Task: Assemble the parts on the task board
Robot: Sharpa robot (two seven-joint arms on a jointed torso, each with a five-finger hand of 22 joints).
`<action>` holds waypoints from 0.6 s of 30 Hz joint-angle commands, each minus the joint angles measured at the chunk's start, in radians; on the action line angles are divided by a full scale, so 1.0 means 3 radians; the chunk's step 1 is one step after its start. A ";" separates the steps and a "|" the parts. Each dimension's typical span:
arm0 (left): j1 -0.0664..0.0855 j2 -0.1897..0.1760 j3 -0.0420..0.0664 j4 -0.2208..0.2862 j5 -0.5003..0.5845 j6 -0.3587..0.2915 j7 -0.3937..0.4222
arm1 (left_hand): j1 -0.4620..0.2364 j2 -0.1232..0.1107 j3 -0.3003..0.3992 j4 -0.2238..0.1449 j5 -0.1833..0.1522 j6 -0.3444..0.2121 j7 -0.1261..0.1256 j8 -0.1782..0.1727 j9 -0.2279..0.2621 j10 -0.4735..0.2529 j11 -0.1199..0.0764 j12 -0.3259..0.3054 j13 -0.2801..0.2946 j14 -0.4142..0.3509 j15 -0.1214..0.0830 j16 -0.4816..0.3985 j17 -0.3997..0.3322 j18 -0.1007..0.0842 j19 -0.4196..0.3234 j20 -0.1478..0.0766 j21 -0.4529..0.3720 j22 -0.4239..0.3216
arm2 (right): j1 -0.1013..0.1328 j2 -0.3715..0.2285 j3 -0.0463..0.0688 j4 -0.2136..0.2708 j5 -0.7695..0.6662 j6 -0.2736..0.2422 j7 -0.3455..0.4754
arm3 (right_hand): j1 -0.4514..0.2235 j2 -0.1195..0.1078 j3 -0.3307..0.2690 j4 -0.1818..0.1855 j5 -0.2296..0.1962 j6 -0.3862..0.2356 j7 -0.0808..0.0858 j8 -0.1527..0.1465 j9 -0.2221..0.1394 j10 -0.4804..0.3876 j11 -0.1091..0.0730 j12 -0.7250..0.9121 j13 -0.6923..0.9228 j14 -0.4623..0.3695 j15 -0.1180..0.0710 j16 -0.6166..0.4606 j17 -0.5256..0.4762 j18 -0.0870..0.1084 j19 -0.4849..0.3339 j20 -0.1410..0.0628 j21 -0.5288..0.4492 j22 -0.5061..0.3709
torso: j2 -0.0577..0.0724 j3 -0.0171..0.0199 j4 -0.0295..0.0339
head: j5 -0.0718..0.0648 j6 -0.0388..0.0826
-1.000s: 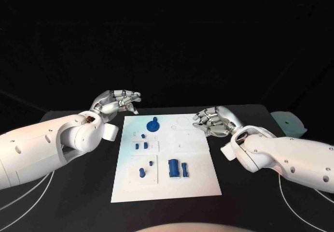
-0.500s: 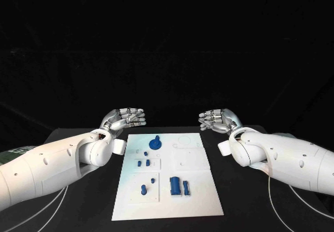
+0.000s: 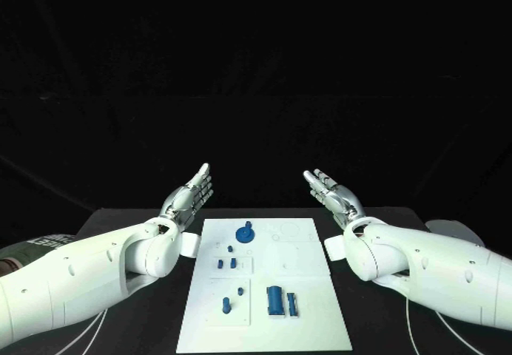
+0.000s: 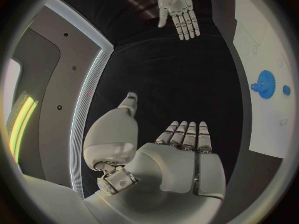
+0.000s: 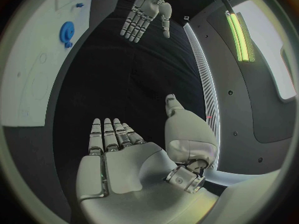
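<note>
The white task board (image 3: 309, 296) lies in the middle of the black table. On it are a blue gear (image 3: 246, 235) near the far end, small blue pegs (image 3: 225, 263) at mid-left, a peg (image 3: 226, 305) lower down and two upright blue blocks (image 3: 277, 299) near the front. My left hand (image 3: 190, 196) is raised beyond the board's far left corner, fingers straight, holding nothing. My right hand (image 3: 331, 194) is raised beyond the far right corner, also flat and empty. The left wrist view shows the left hand (image 4: 181, 149), the gear (image 4: 266, 84) and the right hand (image 4: 177, 7); the right wrist view shows the right hand (image 5: 118, 149) and the gear (image 5: 67, 31).
A pale round object (image 3: 456, 229) sits at the table's right edge behind my right arm. A dark green thing (image 3: 38, 244) lies at the left edge. Black table surface (image 3: 149, 318) runs along both sides of the board.
Both hands have uncurled from loose fists into flat, straight-fingered poses. The camera has tilted, shifting the whole scene downward.
</note>
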 commanded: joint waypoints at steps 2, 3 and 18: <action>-0.0050 -0.0013 0.0026 0.0241 0.0019 -0.0684 0.0107 | -0.1910 0.0070 -0.0173 -0.0069 -0.0086 -0.0323 -0.0070 -0.0109 -0.0080 -0.0384 -0.0075 -0.0064 -0.0025 -0.0327 -0.0062 -0.0145 -0.0046 -0.0123 -0.0335 -0.0113 -0.0061 -0.0043 | -0.0100 -0.0063 0.0089 0.0278 0.0526 -0.0470 0.0372 | -0.2054 0.0065 -0.0181 -0.0094 -0.0045 -0.0366 -0.0081 -0.0081 -0.0164 -0.0619 -0.0061 -0.0045 -0.0075 -0.0575 -0.0044 -0.0093 -0.0168 -0.0098 -0.0530 -0.0087 -0.0045 -0.0226 | -0.0017 0.0031 0.0081 | -0.0005 0.0068; -0.0063 -0.0018 0.0033 0.0302 0.0022 -0.0790 0.0118 | -0.1910 0.0070 -0.0173 -0.0069 -0.0086 -0.0323 -0.0070 -0.0109 -0.0080 -0.0384 -0.0075 -0.0064 -0.0025 -0.0327 -0.0062 -0.0145 -0.0046 -0.0123 -0.0335 -0.0113 -0.0061 -0.0043 | -0.0120 -0.0074 0.0109 0.0328 0.0575 -0.0514 0.0401 | -0.2054 0.0065 -0.0181 -0.0094 -0.0045 -0.0366 -0.0081 -0.0081 -0.0164 -0.0619 -0.0061 -0.0045 -0.0075 -0.0575 -0.0044 -0.0093 -0.0168 -0.0098 -0.0530 -0.0087 -0.0045 -0.0226 | -0.0017 0.0031 0.0081 | -0.0005 0.0068; -0.0163 -0.0052 0.0081 0.0743 0.0042 -0.1565 0.0203 | -0.1910 0.0070 -0.0173 -0.0069 -0.0086 -0.0323 -0.0070 -0.0109 -0.0080 -0.0384 -0.0075 -0.0064 -0.0025 -0.0327 -0.0062 -0.0145 -0.0046 -0.0123 -0.0335 -0.0113 -0.0061 -0.0043 | -0.0182 -0.0111 0.0172 0.0489 0.0732 -0.0652 0.0495 | -0.2054 0.0065 -0.0181 -0.0094 -0.0045 -0.0366 -0.0081 -0.0081 -0.0164 -0.0619 -0.0061 -0.0045 -0.0075 -0.0575 -0.0044 -0.0093 -0.0168 -0.0098 -0.0530 -0.0087 -0.0045 -0.0226 | -0.0017 0.0031 0.0081 | -0.0005 0.0068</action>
